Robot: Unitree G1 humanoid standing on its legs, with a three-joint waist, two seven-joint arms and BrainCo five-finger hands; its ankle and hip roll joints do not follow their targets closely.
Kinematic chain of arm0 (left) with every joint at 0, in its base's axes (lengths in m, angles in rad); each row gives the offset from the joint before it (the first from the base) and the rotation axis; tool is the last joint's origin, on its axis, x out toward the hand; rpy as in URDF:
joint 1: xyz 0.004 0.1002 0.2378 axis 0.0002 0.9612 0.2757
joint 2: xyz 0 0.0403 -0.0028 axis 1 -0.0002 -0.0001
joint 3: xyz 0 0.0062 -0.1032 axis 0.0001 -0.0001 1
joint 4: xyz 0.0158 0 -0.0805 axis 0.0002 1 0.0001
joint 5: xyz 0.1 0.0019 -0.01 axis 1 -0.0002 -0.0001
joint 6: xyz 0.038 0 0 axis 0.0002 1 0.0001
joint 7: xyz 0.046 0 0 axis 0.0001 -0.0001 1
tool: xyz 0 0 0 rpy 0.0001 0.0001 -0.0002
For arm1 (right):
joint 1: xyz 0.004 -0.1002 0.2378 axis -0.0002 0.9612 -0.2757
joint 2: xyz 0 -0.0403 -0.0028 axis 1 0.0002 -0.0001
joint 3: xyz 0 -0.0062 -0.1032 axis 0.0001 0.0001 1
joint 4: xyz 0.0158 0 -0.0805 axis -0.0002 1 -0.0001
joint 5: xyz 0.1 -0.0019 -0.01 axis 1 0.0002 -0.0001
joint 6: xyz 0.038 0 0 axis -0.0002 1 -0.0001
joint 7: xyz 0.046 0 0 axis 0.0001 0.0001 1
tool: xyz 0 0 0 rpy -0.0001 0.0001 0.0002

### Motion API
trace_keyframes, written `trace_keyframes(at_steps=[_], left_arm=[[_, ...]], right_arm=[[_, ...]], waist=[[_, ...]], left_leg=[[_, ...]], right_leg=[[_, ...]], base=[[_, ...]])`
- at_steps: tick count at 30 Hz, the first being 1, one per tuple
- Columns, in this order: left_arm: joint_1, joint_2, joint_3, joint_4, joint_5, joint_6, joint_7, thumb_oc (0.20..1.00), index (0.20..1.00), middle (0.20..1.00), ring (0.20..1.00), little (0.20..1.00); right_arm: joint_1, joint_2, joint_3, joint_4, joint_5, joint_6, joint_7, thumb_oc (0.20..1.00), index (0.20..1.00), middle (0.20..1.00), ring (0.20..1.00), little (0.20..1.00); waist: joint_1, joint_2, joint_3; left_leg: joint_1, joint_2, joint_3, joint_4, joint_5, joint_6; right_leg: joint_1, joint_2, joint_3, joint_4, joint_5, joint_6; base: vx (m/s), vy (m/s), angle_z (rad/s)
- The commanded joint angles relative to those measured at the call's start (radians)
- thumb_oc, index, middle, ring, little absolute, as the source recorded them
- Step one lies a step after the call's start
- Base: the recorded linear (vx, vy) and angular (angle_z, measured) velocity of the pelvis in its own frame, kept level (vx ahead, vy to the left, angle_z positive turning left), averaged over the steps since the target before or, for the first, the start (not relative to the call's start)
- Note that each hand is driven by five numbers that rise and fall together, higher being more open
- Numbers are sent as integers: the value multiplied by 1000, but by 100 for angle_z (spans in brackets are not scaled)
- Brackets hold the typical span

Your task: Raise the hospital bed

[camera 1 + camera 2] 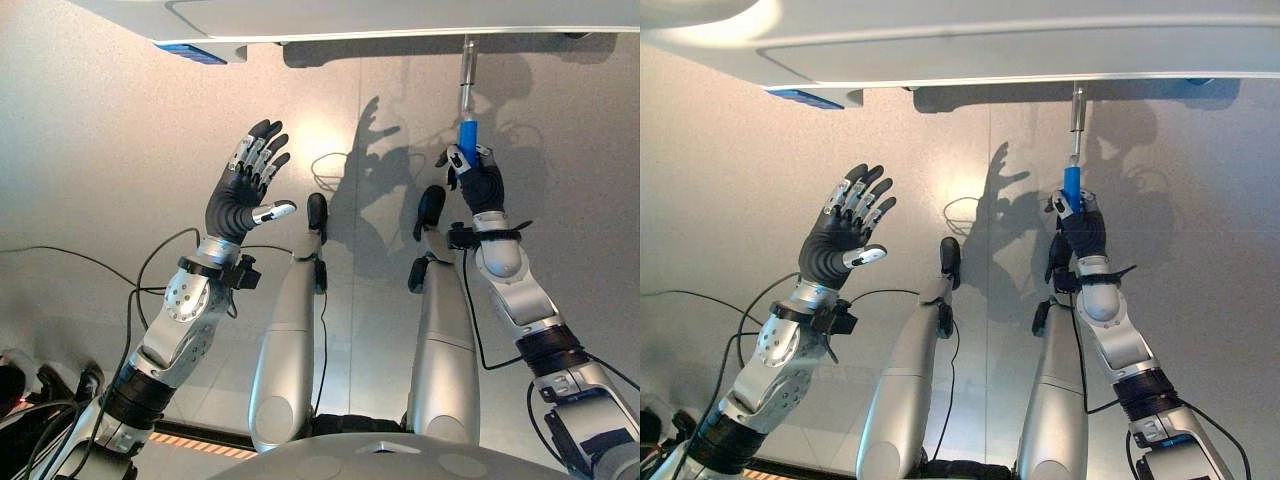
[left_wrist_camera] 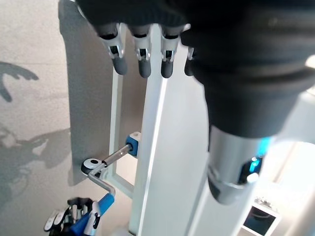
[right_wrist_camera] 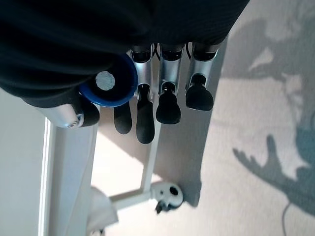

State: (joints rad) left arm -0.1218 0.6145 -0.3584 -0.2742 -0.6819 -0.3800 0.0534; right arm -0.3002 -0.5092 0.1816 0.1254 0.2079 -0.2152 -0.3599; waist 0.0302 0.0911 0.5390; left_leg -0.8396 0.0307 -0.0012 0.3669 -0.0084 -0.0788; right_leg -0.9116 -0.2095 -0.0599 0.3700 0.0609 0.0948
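Note:
The hospital bed's white frame [image 1: 400, 20] runs along the far edge of the eye views. A metal crank [image 1: 467, 75] hangs out from under it and ends in a blue grip [image 1: 467, 133]. My right hand [image 1: 482, 185] is shut on that blue grip, fingers and thumb wrapped round its lower part. The right wrist view has the grip's round blue end [image 3: 108, 81] in the palm beside the fingers [image 3: 167, 105]. My left hand [image 1: 238, 195] is raised well to the left of the crank, open with fingers spread and holding nothing. The left wrist view looks past its fingers [image 2: 142, 59] at the bent crank [image 2: 98, 169].
Under the bed frame on the left sits a blue fitting [image 1: 190, 52]. A white bed leg with a caster [image 3: 170, 194] stands on the pale floor. An orange striped strip [image 1: 190, 440] and dark gear [image 1: 60, 385] lie at the near left.

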Motion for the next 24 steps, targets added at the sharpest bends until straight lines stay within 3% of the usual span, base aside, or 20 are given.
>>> trace_keyframes(at_steps=[1, 7, 11, 12, 13, 17, 18, 24], left_arm=[[93, 57, 80, -128, 16, -51, -26, 1000, 1000, 1000, 1000, 1000], [125, 68, 106, -139, -7, -48, -24, 1000, 1000, 1000, 1000, 1000], [122, 85, 81, -150, -34, -46, -34, 1000, 1000, 1000, 1000, 1000], [121, 84, 81, -149, -34, -46, -34, 1000, 1000, 1000, 1000, 1000], [105, 88, 59, -146, -45, -43, -39, 1000, 1000, 1000, 1000, 1000], [96, 92, 36, -143, -48, -35, -44, 1000, 1000, 1000, 1000, 1000], [82, 97, 17, -139, -47, -29, -44, 1000, 1000, 1000, 1000, 1000], [31, 82, -14, -123, -56, -27, -49, 1000, 1000, 1000, 1000, 1000]], right_arm=[[-3, -64, -204, -142, 0, -199, -127, 200, 200, 200, 200, 200], [8, -148, -259, 55, 89, -185, -152, 200, 200, 200, 200, 200], [-78, -245, -220, 439, 168, -123, -152, 200, 200, 200, 200, 200], [-84, -247, -216, 447, 172, -127, -149, 200, 200, 200, 200, 200], [-152, -290, -176, 637, 206, -92, -125, 200, 200, 200, 200, 200], [-263, -327, -86, 863, 246, -46, -56, 200, 200, 200, 200, 200], [-338, -336, -27, 1016, 256, -2, -9, 200, 200, 200, 200, 200], [-487, -336, 84, 1249, 194, 90, 50, 200, 200, 200, 200, 200]], waist=[[-38, -46, -19], [-43, -55, -19], [-30, -58, -19], [-31, -57, -19], [-19, -54, -19], [-10, -48, -19], [5, -43, -19], [44, -7, -19]], left_leg=[[43, -9, -20, -64, 44, 2], [62, 6, -21, -87, 54, -9], [64, 11, -25, -98, 60, -19], [63, 12, -25, -99, 60, -19], [61, 9, -32, -101, 64, -22], [50, 9, -39, -105, 69, -24], [44, 6, -46, -108, 71, -25], [19, -7, -70, -97, 72, -20]], right_leg=[[84, 1, 28, 16, -59, 62], [88, 15, 33, 14, -61, 60], [85, 20, 28, 19, -63, 56], [85, 21, 28, 19, -62, 56], [84, 21, 22, 23, -65, 53], [74, 23, 14, 30, -67, 49], [70, 23, 8, 34, -68, 47], [60, 15, -13, 54, -78, 46]], base=[[17, -115, -2], [18, -79, 0], [25, -63, 0], [23, -65, 5], [13, -51, 6], [10, -33, 5], [0, 0, 0], [0, -23, 5]])
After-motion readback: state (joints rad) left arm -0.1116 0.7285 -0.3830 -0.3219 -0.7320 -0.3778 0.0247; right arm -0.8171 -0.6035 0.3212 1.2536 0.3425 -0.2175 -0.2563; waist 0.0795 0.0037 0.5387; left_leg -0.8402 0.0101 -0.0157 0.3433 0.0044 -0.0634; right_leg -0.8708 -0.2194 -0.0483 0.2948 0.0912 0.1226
